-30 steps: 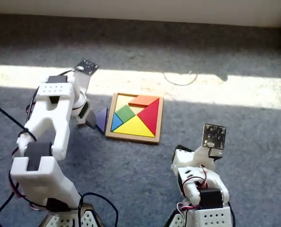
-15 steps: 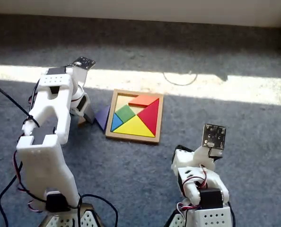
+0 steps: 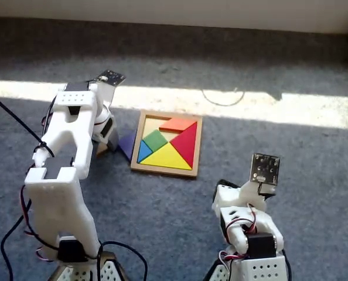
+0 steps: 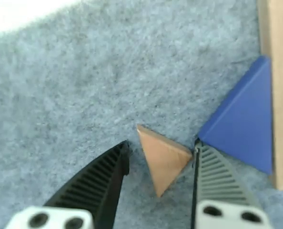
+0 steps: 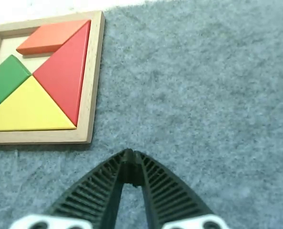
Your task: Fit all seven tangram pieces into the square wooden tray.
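- Square wooden tray – lies flat near the middle of the grey carpeted bench. It holds five pieces: an orange parallelogram, a red triangle, a yellow triangle, a green square and a light-blue triangle. Bare wood shows in its far left corner.
- Violet-blue triangle – on the carpet outside the tray, its long side against the tray's left wall.
- Tan triangle – on the carpet just beside the violet-blue one.
- Left tool – spread wide astride the tan triangle, one finger at its corner and the other slightly apart.
- Right tool – fingers pressed together, nothing held, above bare carpet towards the bench's near edge.
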You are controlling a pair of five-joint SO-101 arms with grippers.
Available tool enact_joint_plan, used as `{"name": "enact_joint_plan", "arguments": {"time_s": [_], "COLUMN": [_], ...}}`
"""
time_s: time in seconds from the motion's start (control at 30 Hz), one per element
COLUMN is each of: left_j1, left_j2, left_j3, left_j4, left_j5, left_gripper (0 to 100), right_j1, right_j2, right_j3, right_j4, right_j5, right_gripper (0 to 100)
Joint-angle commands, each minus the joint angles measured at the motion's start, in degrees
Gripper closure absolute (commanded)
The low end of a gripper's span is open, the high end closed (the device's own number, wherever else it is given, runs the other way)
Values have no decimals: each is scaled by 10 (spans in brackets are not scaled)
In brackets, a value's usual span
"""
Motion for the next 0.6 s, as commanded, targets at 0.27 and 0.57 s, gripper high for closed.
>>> {"name": "enact_joint_plan", "arguments": {"time_s": [0.27,0.57], "left_j1": [20,26], "left_j2": [-1,-33], "left_j3": [-21,-21], "left_j4": [2,48], "left_j5": [11,-21], "left_gripper": [894,899], "right_j1": [7,7], "right_j2": [-7,-7], "right_j3": [62,62], "right_j4": [4,4], "right_j5": [7,7], "right_gripper": [994,994]}}
